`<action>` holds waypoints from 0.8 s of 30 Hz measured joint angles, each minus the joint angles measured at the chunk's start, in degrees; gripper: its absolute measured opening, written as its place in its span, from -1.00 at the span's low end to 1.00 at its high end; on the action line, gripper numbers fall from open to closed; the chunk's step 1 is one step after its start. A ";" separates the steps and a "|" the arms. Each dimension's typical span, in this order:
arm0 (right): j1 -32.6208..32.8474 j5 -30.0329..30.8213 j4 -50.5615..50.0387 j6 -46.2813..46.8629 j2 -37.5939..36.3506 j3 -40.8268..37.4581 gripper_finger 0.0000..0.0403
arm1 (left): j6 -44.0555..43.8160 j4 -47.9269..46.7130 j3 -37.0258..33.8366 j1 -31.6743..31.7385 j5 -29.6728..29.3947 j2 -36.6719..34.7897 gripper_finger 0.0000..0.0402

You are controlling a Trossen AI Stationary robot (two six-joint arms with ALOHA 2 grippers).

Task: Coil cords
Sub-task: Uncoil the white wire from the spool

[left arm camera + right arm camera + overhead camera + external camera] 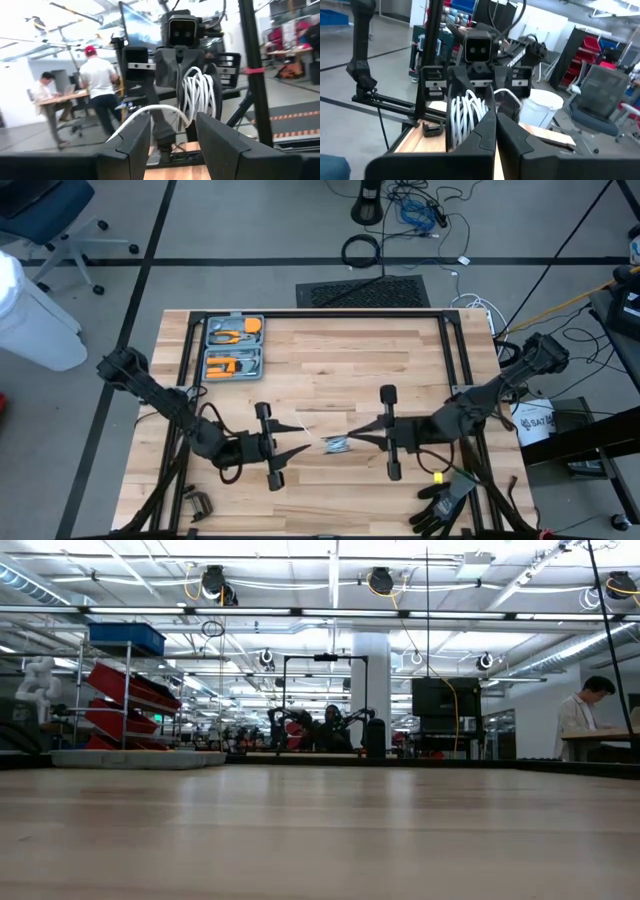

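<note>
The white cord is gathered into a small coil of several loops (335, 444) that hangs in the air between my two grippers, over the near middle of the table. My right gripper (353, 438) points level toward the table's left and is shut, with the coil (466, 117) at its fingertips. My left gripper (305, 438) faces it from the left, open, its fingers (132, 142) on either side of a loose strand (155, 108) that arcs from the coil (200, 95). The low view shows neither gripper nor cord. My right gripper is shut at the coil's side (476, 117), coming in level from the table's right. Its own fingers hide the place of contact. The loops hang upright beside the fingertips, clear of the table. My left gripper: whether the strand touches its fingers, I cannot tell.
A grey tool case (233, 348) with orange tools lies at the table's far left. A black glove (445, 500) lies near the front right corner and a small clamp (195, 505) at the front left. Black frame rails (455, 350) run along the table's sides.
</note>
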 joint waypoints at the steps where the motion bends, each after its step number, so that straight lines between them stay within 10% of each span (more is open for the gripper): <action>1: -0.12 0.08 -0.54 0.73 0.10 0.00 -1.00 | -0.25 -0.08 0.02 -0.11 -1.19 -0.10 -0.17; 8: -2.77 0.20 -7.60 7.45 3.75 0.02 -1.00 | -7.22 -13.87 0.04 -0.96 -8.91 -0.50 -0.17; 24: -10.71 -3.82 -14.66 22.81 26.05 0.00 -1.00 | -39.16 -44.58 -2.07 -0.17 -6.17 -0.48 -0.17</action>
